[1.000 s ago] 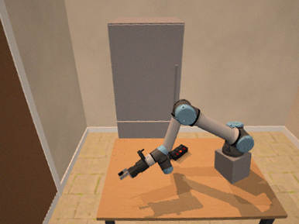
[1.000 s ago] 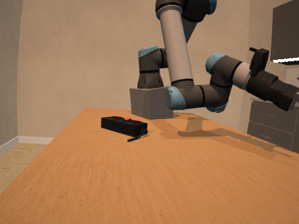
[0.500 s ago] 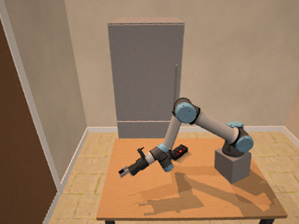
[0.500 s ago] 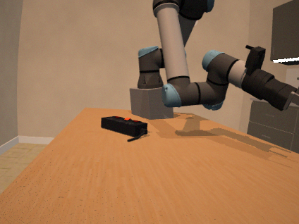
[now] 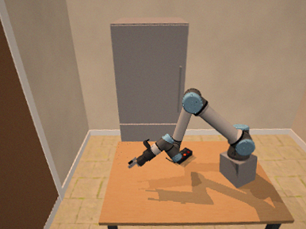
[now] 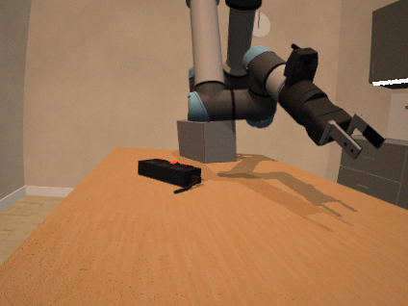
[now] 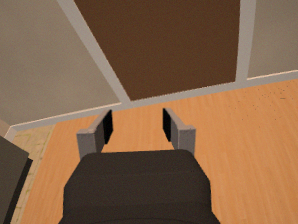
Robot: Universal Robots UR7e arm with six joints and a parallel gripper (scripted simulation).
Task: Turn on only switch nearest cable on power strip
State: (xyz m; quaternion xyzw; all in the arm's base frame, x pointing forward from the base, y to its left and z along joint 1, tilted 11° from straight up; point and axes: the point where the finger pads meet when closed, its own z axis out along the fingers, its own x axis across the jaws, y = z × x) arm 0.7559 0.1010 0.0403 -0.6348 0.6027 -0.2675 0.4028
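A black power strip with red switches lies flat on the wooden table, near the arm's elbow. In the exterior view the power strip shows red switches on top and a short black cable stub at its near right end. My gripper is open and empty, held above the table well to the left of the strip. In the exterior view the gripper hangs in the air far right of the strip. The wrist view shows the open fingers over the table edge, with no strip in sight.
The arm's grey base block stands on the table's right side. A grey fridge stands behind the table. A brown door and wall lie to the left, past the table's left edge.
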